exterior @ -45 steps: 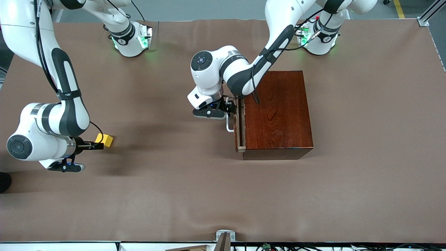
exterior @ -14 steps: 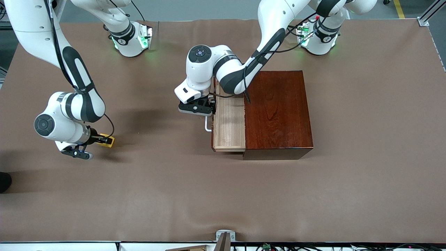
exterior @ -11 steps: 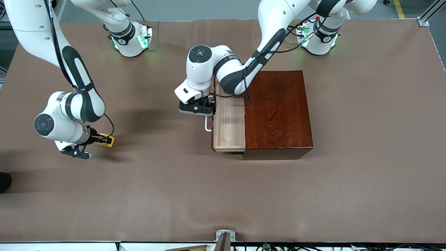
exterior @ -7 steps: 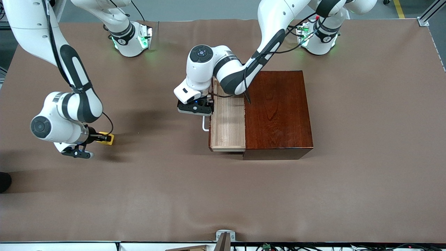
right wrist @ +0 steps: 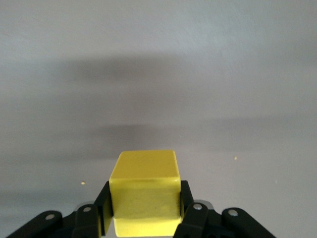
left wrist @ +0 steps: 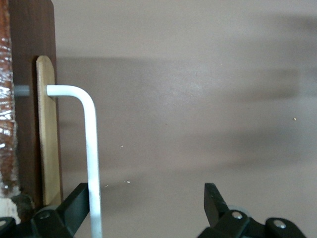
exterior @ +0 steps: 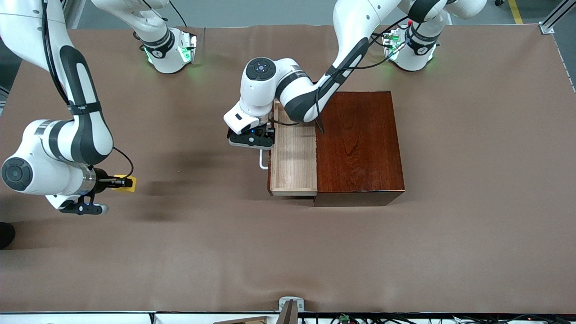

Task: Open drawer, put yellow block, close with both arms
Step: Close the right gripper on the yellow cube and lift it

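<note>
The mahogany box stands mid-table with its drawer pulled out toward the right arm's end, pale wood floor bare. My left gripper is at the drawer front and open. In the left wrist view the white handle runs between the jaws of the left gripper, close beside one finger. My right gripper is over the table near the right arm's end, shut on the yellow block. In the right wrist view the block fills the right gripper, raised off the cloth.
Brown cloth covers the table. The arms' green-lit bases stand along the edge farthest from the front camera. A small metal bracket sits at the nearest edge. Open cloth lies between the block and the drawer.
The drawer went from nearly shut to pulled out, sliding slightly farther in the last second. The right arm has risen with the yellow block and drawn back toward its own end.
</note>
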Robot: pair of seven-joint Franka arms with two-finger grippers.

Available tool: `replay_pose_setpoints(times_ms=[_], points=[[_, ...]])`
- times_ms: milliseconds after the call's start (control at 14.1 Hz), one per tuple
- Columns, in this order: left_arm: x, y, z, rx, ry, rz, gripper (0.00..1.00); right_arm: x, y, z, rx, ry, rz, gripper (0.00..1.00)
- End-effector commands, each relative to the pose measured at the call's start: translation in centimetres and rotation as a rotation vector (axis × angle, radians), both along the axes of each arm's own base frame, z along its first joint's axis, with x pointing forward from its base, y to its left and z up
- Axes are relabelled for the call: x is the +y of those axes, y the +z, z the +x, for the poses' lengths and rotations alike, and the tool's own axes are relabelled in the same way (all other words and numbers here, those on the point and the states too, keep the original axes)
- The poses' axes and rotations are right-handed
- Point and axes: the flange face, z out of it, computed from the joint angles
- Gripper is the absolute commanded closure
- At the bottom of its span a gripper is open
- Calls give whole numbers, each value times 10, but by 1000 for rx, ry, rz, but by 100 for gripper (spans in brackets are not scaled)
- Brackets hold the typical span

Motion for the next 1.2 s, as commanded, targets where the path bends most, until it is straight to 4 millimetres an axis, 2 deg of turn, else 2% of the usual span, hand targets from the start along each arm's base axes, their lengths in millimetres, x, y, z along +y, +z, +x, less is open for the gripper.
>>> replay_pose_setpoints(times_ms=[0,142,354,425,496,637,708,921,992,1133], points=[[-3,7,5,13,29,-11,0,11,29,13,-53,116,37,100],[2,9,5,31,30,28,0,17,38,18,-71,133,48,100],[15,33,10,44,46,80,0,24,51,22,-69,154,54,100],[22,47,14,48,58,87,0,32,53,22,-62,167,57,100],[28,64,16,55,69,87,0,36,55,22,-60,183,62,100],[40,112,21,91,119,10,0,43,54,21,-61,315,104,100],[51,138,28,110,171,-41,0,45,54,21,-69,362,133,100],[82,195,44,189,297,-155,0,44,65,18,-78,514,175,100],[97,209,51,224,341,-180,0,39,78,15,-83,568,191,100],[141,252,67,246,393,-203,0,35,116,2,-96,669,223,100]])
